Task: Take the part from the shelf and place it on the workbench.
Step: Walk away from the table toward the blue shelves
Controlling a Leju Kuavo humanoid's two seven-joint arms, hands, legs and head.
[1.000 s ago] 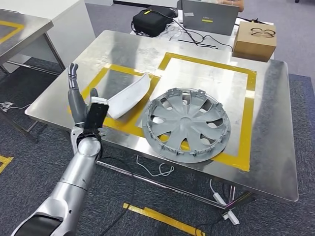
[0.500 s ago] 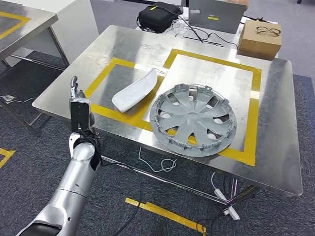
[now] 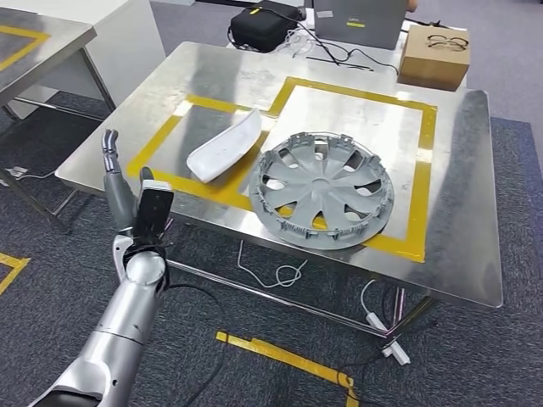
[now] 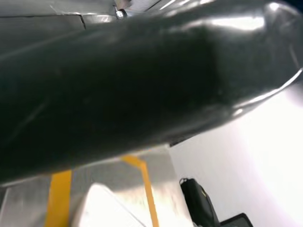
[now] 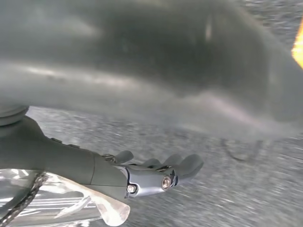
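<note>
Head view shows the steel bench (image 3: 211, 76) with two fields marked in yellow tape. A white curved part (image 3: 224, 146) lies in the left field, with one end over the tape between the fields, and a grey wheel cover (image 3: 320, 188) lies flat in the right field, its near edge over the front tape. Both rest on the bench and nothing holds them, so I judge that the placing is done for these parts.

The left hand (image 3: 121, 182) stands off the near left corner of the bench, apart from the white part. Its fingers (image 3: 111, 148) point up and are held together, and it holds nothing (the wrist camera box sits just beside the palm). I think this posture is that of a hand after release, kept away from the edge so that it does not push the part.

In the right wrist view the right hand (image 5: 150, 175) hangs over grey carpet, its fingers stretched out and slightly apart, with nothing in it. A clear plastic piece (image 5: 71, 198) is seen near the wrist; what it is I cannot tell.

Behind the bench there are a black bag (image 3: 262, 30), a cardboard box (image 3: 432, 59) with eyeglasses (image 3: 446, 41) on it, and cables.
</note>
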